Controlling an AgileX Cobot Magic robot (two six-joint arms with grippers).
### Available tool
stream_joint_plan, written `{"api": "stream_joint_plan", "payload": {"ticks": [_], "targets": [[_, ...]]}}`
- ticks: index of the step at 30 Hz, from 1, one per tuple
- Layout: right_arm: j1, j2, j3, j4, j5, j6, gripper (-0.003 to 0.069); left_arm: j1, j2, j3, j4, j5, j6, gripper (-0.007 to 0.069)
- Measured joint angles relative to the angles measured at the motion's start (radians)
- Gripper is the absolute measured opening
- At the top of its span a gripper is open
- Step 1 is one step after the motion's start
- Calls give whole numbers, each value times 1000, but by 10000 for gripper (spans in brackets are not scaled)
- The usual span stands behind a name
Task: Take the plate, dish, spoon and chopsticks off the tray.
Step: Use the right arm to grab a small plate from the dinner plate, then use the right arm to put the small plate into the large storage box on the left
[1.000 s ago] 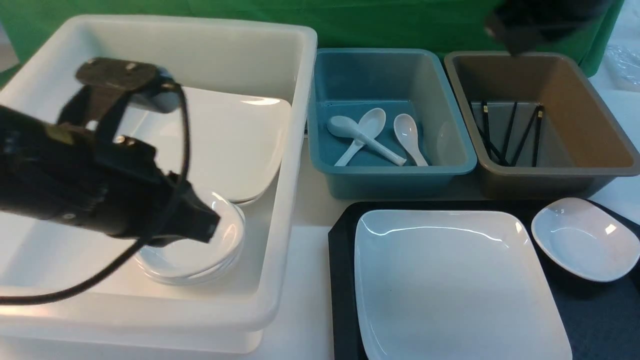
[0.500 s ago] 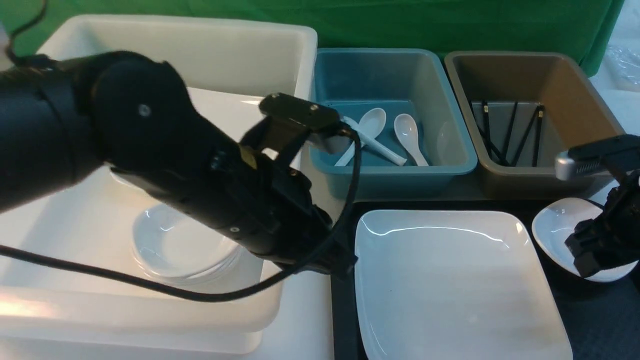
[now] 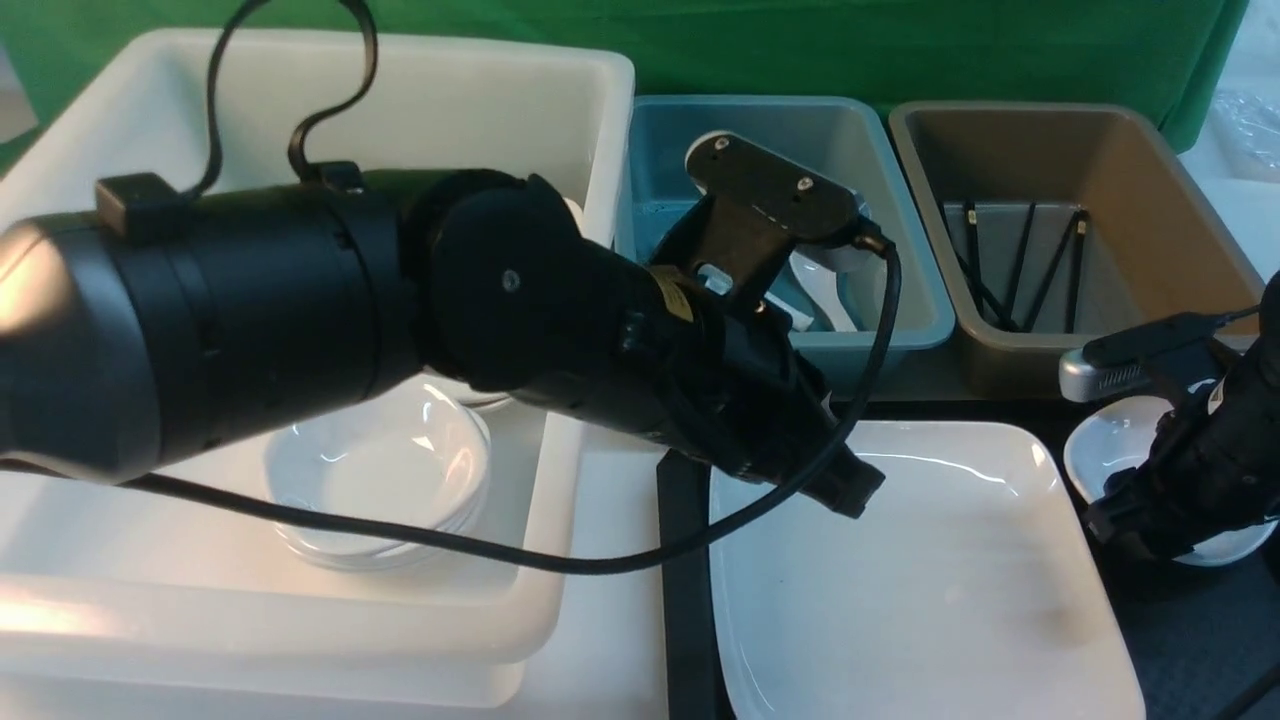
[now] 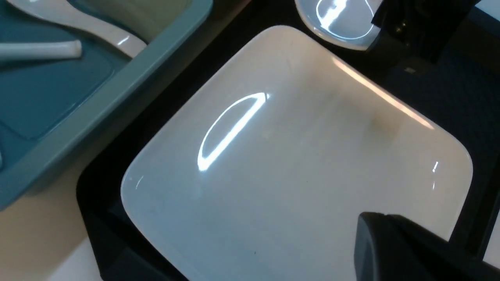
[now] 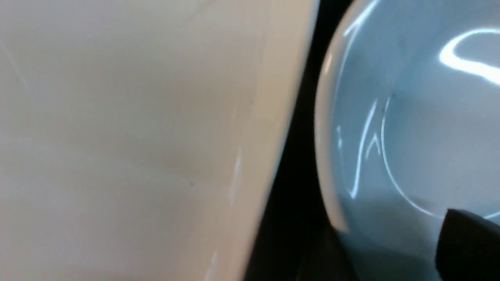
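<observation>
The large white plate (image 3: 920,600) lies on the black tray (image 3: 685,580), with a small white dish (image 3: 1105,455) at its far right. My left gripper (image 3: 855,490) is shut and empty, high above the plate's far left part. In the left wrist view its tips (image 4: 384,218) hang over the plate (image 4: 293,156). My right gripper (image 3: 1130,520) is open at the dish's near rim. In the right wrist view (image 5: 390,249) its fingers stand either side of the dish's rim (image 5: 410,117). White spoons (image 3: 820,290) lie in the blue tub, black chopsticks (image 3: 1020,265) in the brown tub.
A big white tub (image 3: 450,90) on the left holds a white plate and a stack of small dishes (image 3: 380,480). The blue tub (image 3: 900,250) and brown tub (image 3: 1180,230) stand behind the tray. My left arm crosses over the white tub's right wall.
My left arm has swung right, from over the white tub to above the plate's far left part. My right arm has come down from the back to the small dish.
</observation>
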Motion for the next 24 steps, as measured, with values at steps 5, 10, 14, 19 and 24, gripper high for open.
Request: {"api": "stream_joint_plan", "payload": {"ticks": [5,10,14,19,24], "targets": [[7,-5,-1,7,-7,-1,152,0,0,0,16,-1,0,2],[10,-62,-2,9,75,-1,124,0,0,0,35,19,-4,2],[27,-194,-3,9,136,2,78,1,0,-12,68,24,-65,2],[48,-360,-44,81,178,5,64,1,0,-71,119,67,-85,2],[64,-473,-152,216,215,-40,64,27,0,-210,201,203,-135,2]]}}
